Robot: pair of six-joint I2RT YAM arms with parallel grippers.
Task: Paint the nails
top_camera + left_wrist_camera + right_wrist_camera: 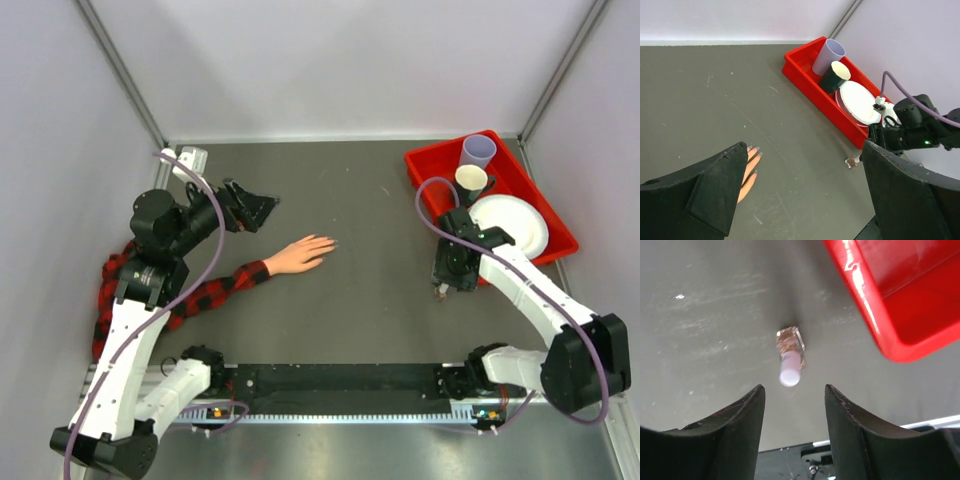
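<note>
Nearest, the plaid sleeve (200, 295) runs under the left arm, which hides part of it. The mannequin hand (300, 254) lies flat mid-table. The nails (754, 149) at its fingertips look greyish, are partly screened in the left wrist view, and are too small to judge from above.

The left gripper (255, 208) hangs beyond the hand, jaws spread wide and empty. The right gripper (794, 390) hovers over the nail polish bottle (790, 360), jaws partly spread, touching nothing.

The bottle sits near the red tray (875, 315); whether it is upright is unclear. Farthest, the tray holds two cups (478, 152) and a plate (510, 225).

Overhead, the nails (329, 243) are too small to make out.
</note>
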